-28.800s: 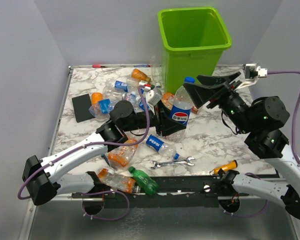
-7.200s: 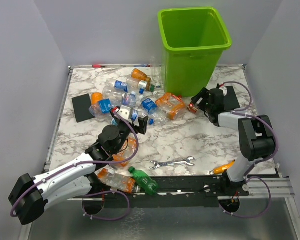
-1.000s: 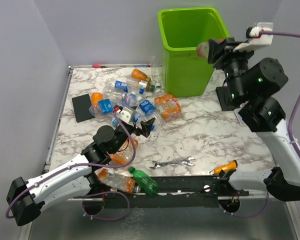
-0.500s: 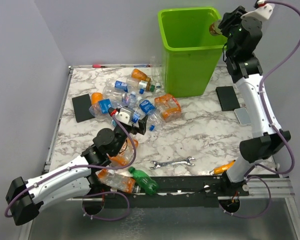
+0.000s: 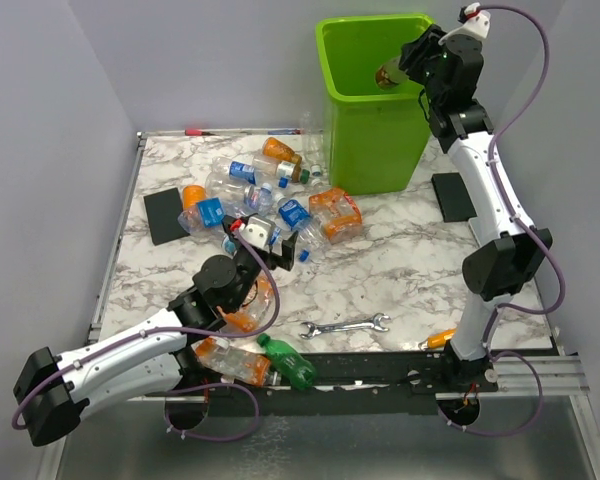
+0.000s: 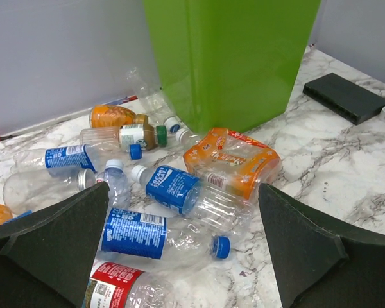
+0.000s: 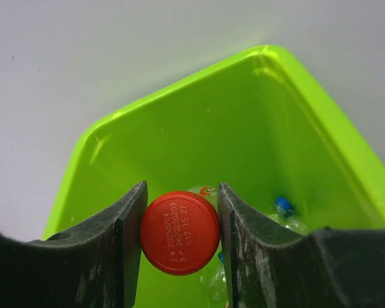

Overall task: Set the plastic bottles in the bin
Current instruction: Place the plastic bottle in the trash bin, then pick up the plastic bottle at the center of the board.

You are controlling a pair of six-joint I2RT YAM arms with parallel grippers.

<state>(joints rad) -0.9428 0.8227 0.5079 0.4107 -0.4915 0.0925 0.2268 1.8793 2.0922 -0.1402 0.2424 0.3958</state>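
We see one red-capped bottle [image 7: 179, 232] gripped at its cap end between the narrowed fingers of the right end effector [image 5: 402, 62], held over the open mouth of the lime-green bin [image 5: 372, 140]. A few bottles lie on the bin's floor, among them a blue-capped bottle [image 7: 282, 205]. The bin stands at the far side of the bench [image 5: 410, 270], a white top veined with grey like marble. The other plastic bottles [image 5: 270, 195] lie in a loose heap left of the bin's foot, and a green bottle [image 5: 288, 362] rests at the near edge. The left end effector [image 5: 283, 250] is held well above the near part of the heap, jaws wide and empty. A silver wrench [image 5: 345, 326] and an orange-handled screwdriver [image 5: 442, 340] lie toward the front, and a black pad [image 5: 165, 215] sits flat at the left. Plain pale grey walls [image 5: 180, 70] close in the bench on three sides.
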